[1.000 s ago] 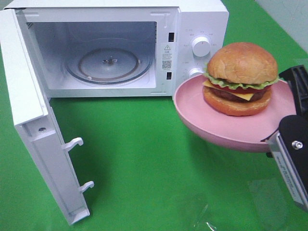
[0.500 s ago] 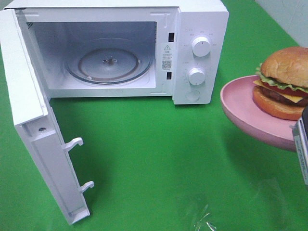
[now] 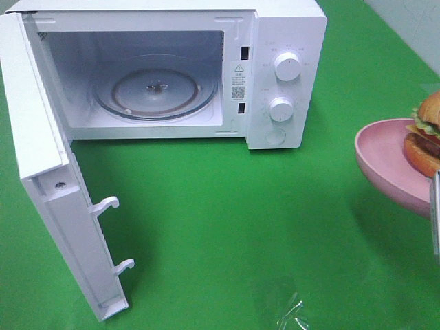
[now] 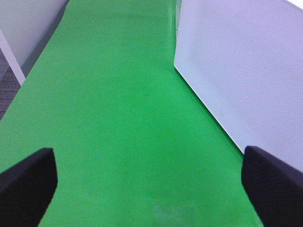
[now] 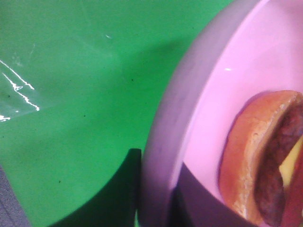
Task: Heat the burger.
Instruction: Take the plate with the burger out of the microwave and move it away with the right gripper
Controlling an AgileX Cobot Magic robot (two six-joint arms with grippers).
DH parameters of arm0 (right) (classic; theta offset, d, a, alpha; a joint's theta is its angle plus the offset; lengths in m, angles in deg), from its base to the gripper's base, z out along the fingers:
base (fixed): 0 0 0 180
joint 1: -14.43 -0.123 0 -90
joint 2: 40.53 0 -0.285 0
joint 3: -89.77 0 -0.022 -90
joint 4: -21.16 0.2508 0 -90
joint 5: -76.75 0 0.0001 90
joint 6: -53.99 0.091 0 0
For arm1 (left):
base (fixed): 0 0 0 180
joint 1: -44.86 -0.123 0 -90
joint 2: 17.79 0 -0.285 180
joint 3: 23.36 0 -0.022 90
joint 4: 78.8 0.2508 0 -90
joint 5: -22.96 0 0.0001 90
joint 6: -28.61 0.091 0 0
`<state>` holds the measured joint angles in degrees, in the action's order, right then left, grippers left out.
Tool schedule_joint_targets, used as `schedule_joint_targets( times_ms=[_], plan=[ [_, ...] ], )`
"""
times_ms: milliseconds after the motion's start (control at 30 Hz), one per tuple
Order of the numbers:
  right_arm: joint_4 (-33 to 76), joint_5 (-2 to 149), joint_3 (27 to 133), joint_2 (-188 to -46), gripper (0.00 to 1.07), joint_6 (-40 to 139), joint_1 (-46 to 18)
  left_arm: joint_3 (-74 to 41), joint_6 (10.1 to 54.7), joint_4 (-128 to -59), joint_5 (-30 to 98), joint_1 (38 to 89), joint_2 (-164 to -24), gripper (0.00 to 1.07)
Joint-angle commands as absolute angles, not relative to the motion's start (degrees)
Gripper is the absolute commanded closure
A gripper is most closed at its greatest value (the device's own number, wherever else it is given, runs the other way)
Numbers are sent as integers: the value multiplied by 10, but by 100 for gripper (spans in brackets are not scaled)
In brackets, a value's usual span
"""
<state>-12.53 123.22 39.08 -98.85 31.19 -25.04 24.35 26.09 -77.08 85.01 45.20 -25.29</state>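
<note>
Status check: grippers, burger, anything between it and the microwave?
Left gripper open, empty. Right gripper shut on pink plate, plate off the table. Burger on plate, far right of microwave. Door open, turntable bare, path clear.

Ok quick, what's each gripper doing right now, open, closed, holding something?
Left gripper: open, holding nothing.
Right gripper: shut on the pink plate carrying the burger.

The microwave (image 3: 172,69) has a smooth white shell that looks like painted metal or plastic, with a clear glass turntable (image 3: 155,93) inside. The table cover (image 3: 227,220) is slightly glossy green. The pink plate (image 5: 208,109) looks smooth and slightly glossy, like plastic. The burger (image 3: 427,134) has a shiny bun.
</note>
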Motion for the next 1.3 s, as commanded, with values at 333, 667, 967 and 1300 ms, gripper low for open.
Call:
schedule_joint_targets(
  times_ms=[333, 667, 967, 1300],
  plan=[
    [-244, 1288, 393, -1008, 107, 533, -249, 243, 260, -769, 842, 451, -250, 9],
    [-290, 1342, 393, -1065, 107, 711, -249, 243, 260, -769, 842, 451, -250, 9],
    [-306, 1358, 393, -1131, 107, 861, -249, 243, 260, -769, 842, 451, -250, 9],
    [-339, 1375, 394, -1234, 107, 993, -249, 243, 260, -769, 842, 451, -250, 9]
  ],
)
